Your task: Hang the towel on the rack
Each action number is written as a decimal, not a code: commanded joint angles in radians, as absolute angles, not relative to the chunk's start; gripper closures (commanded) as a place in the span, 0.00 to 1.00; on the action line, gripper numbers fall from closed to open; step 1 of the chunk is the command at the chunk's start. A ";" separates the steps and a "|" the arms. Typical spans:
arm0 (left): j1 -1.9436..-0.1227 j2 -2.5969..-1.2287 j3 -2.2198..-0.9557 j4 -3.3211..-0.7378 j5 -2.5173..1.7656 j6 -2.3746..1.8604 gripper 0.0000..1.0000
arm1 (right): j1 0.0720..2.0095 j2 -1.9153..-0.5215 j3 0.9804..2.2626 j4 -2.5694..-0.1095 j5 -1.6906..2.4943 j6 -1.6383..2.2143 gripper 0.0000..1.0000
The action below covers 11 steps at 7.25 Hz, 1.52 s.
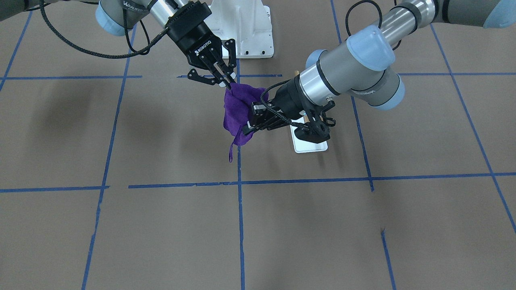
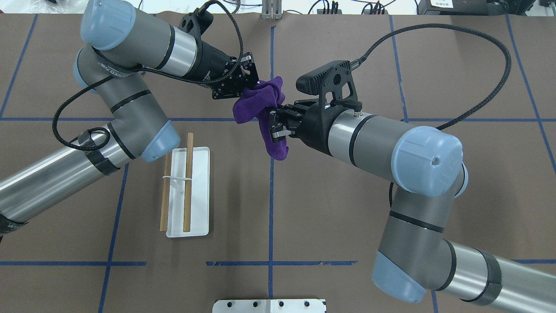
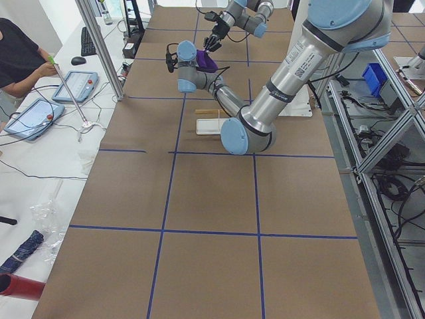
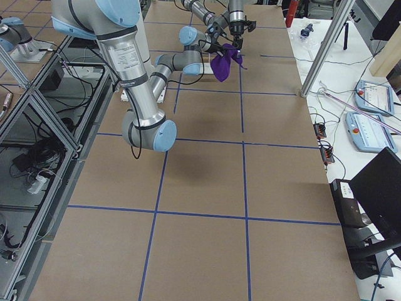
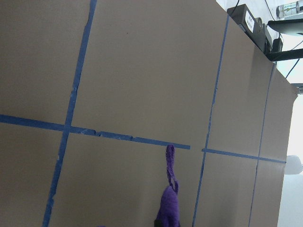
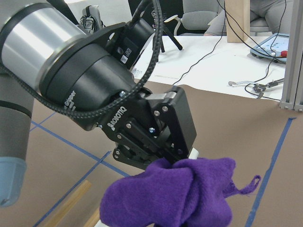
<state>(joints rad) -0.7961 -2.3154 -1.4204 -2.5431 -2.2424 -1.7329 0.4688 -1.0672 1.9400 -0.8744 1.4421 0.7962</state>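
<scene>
The deep-purple towel (image 1: 238, 108) hangs bunched in the air above the table's middle (image 2: 254, 106), with its loop string (image 1: 230, 155) dangling below. My left gripper (image 1: 248, 128) slants down and is shut on the towel's side; it also shows in the overhead view (image 2: 245, 89) and the right wrist view (image 6: 161, 156). My right gripper (image 1: 226, 82) pinches the towel's other edge (image 2: 275, 126). The rack (image 2: 200, 182), a white base with two wooden rods (image 2: 188, 182), stands apart on the table under my left forearm (image 1: 310, 147). The left wrist view shows the loop and part of the towel.
The white robot mount plate (image 1: 246, 32) sits at the table's robot side. Blue tape lines (image 2: 271, 208) grid the brown table. An operator and a desk with tablets (image 3: 73, 86) are beyond the table's far edge.
</scene>
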 commanded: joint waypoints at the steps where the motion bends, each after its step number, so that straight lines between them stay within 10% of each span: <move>1: -0.802 -2.316 -1.422 -2.543 -2.246 -1.733 1.00 | 0.465 -1.066 1.942 -0.880 1.444 0.810 0.01; 7: -0.811 -2.239 -1.575 -2.524 -2.241 -1.749 1.00 | 0.487 -1.078 2.211 -1.413 1.511 0.811 0.00; 11: -0.807 -2.195 -1.830 -2.336 -2.063 -1.915 1.00 | 0.912 -1.106 2.261 -1.794 1.989 0.798 0.00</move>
<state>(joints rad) -0.8103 -2.2122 -1.7631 -2.3585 -2.1535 -1.8403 0.8080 -1.0848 2.2605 -1.7214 1.8985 0.8022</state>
